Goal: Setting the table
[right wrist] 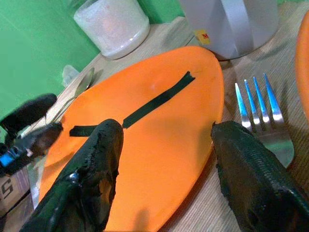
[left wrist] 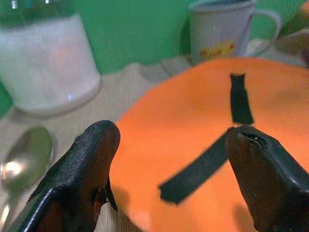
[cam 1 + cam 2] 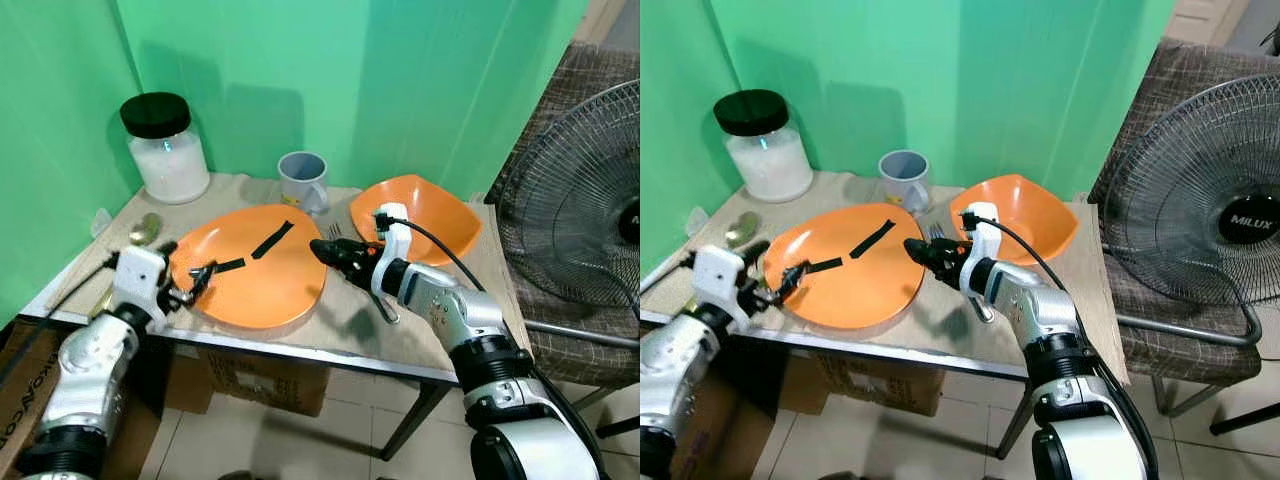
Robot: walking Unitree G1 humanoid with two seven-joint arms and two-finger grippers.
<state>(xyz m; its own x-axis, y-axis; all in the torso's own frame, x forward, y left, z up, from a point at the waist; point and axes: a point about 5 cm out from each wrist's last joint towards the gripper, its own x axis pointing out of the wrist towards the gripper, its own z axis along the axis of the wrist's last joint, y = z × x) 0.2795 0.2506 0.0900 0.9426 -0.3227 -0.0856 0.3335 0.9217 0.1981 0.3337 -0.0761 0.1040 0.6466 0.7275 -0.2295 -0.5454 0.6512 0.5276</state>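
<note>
The orange plate (image 3: 255, 265) lies at the middle of the table (image 3: 400, 350), toward the front edge, with two black strips on its face; it is the item both arms address. The left gripper (image 3: 197, 282) sits at the plate's left rim, fingers parted, one over the plate and one outside the rim; this looks like a stance for pinching the edge. The right gripper (image 3: 325, 250) hovers at the plate's right rim, fingers spread, holding nothing; its wrist view shows the rim between the fingers. A fork (image 1: 264, 113) lies just beside the plate on the right; a spoon (image 2: 21, 162) lies just beside it on the left; both positions suit a place setting. An orange bowl (image 3: 420, 210), a grey mug (image 3: 303, 180) and a black-lidded jar (image 3: 165, 150) stand behind, toward the wall.
</note>
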